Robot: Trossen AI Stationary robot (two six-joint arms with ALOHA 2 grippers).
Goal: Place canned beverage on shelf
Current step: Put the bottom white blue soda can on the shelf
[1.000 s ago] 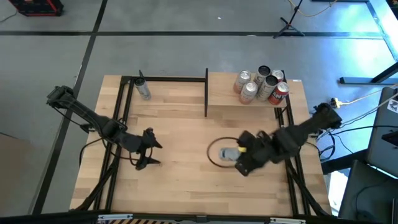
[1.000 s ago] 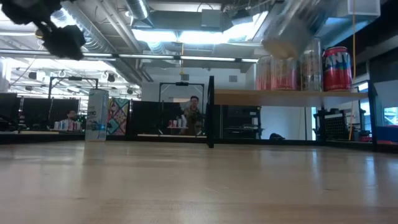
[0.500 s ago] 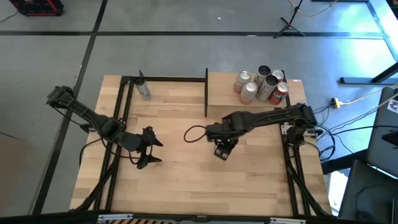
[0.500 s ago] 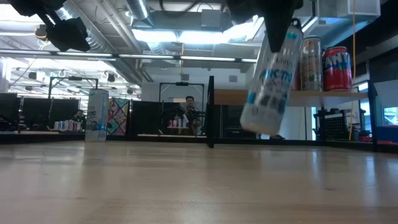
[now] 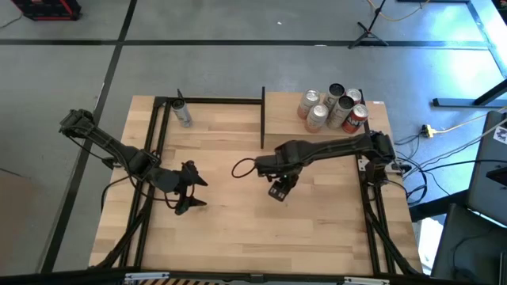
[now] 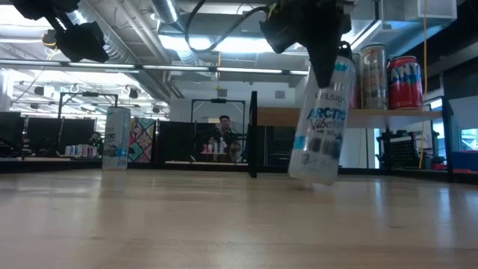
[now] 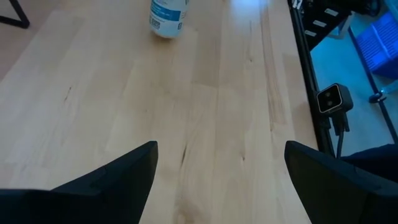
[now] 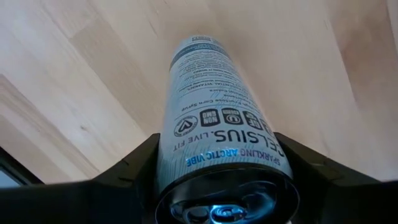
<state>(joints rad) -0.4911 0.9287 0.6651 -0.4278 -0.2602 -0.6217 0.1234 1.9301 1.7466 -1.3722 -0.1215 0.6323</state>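
Observation:
My right gripper [image 5: 277,188] is over the middle of the table, shut on a tall white-and-blue can [image 6: 323,127], which also shows in the right wrist view [image 8: 214,106]. The shelf [image 5: 289,119], a pale-wood panel with black posts at the table's far right, carries several cans [image 5: 333,107]. In the low view the shelf [image 6: 284,116] stands raised behind the held can. My left gripper [image 5: 198,188] waits open and empty over the table's left half [image 7: 217,180]. My right gripper pinches the can's wall near its top end [image 8: 180,149] between its two fingers [image 8: 124,177], one on each side. The fingers come from above, nearly straight down. The can hangs below them, tilted with its top toward the table's right. I cannot tell whether its bottom end [image 6: 312,176] touches the tabletop.
Another white-and-blue can [image 5: 183,116] stands on its base on the tabletop at the far left, beside a black post [image 5: 158,119]. A black post [image 5: 262,119] marks the shelf's left edge. A person [image 6: 224,134] shows in the room beyond the table.
My right gripper has swung from the table's near right toward its middle and far side, carrying the can. The can, held high a second ago, has come down and now hangs more upright with its bottom at or just above the tabletop.

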